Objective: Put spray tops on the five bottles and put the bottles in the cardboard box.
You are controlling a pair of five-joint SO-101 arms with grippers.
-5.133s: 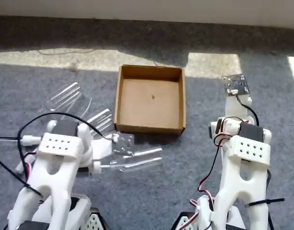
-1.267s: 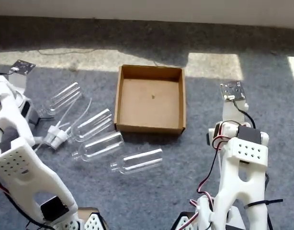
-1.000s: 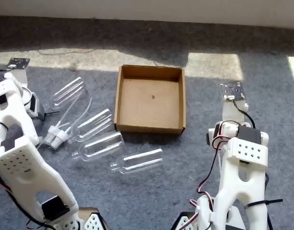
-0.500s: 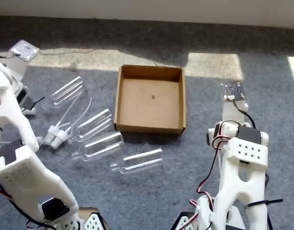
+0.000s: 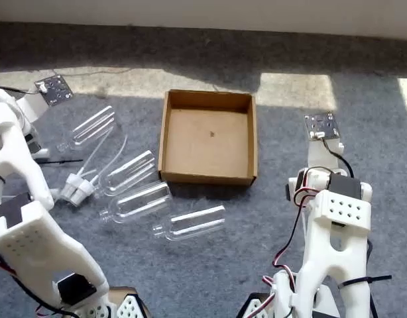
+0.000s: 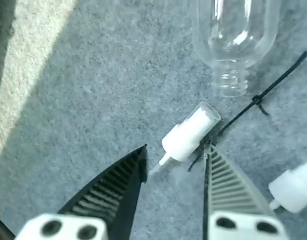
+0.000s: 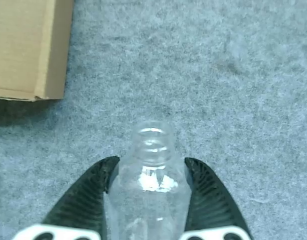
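Left gripper (image 6: 176,152) is spread, jaws straddling a small white plastic spray top (image 6: 189,134) lying on the grey carpet (image 5: 256,222) left of the open brown cardboard box (image 5: 207,177); nothing is pinched yet. Right gripper (image 7: 150,162) is clamped on a clear open-necked plastic bottle (image 7: 149,175), held just right of the box. Four more clear bottles (image 5: 137,201) are lying left and in front of the box. Risk: the top (round, light) could be squirted out on closing, or the thin black cable tie (image 6: 258,97) running by it could be caught too. The top's dip tube cannot be made out; a second white top (image 6: 293,190) and the held bottle's lower body are cut off.
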